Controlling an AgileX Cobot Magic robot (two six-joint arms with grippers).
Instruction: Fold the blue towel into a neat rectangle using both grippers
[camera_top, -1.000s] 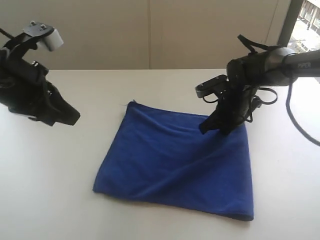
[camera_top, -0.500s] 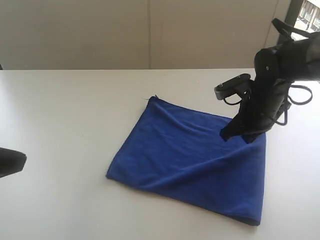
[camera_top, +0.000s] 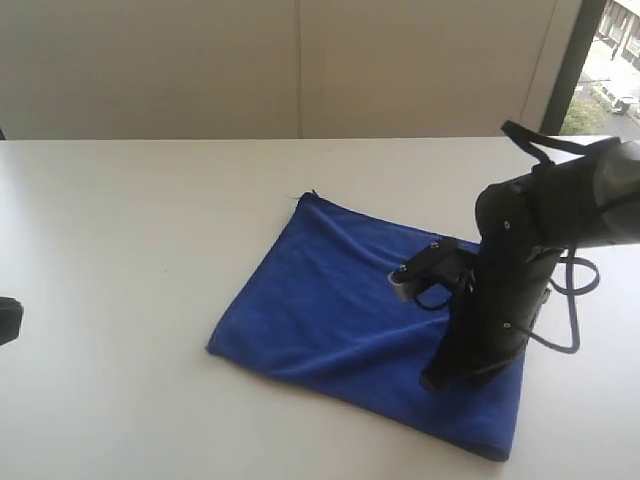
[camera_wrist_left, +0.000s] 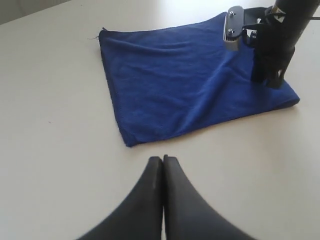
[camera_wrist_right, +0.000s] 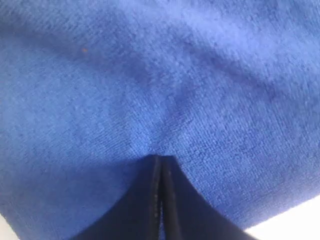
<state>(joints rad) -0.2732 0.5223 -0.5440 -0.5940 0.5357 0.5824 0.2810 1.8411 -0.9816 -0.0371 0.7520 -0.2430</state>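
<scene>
The blue towel (camera_top: 330, 300) lies flat on the white table as a folded, roughly rectangular sheet with soft creases. My right gripper (camera_top: 435, 382) is shut, its tips pressed down onto the towel's near right part. In the right wrist view the shut jaws (camera_wrist_right: 161, 157) rest on the towel's pile (camera_wrist_right: 150, 75), with no cloth visible between them. My left gripper (camera_wrist_left: 163, 159) is shut and empty high over bare table, well to the left of the towel. In the exterior view only a dark sliver of the left arm (camera_top: 8, 320) shows at the left edge.
The white table (camera_top: 150, 220) runs to a beige wall at the back. A window strip (camera_top: 600, 70) shows at the far right. The right arm's wrist camera plate (camera_top: 405, 280) and cable loops (camera_top: 575, 300) hang over the towel's right side.
My right gripper has slid from the towel's far right corner down to its near right part, staying shut. The left arm has drawn out to the left edge of the exterior view.
</scene>
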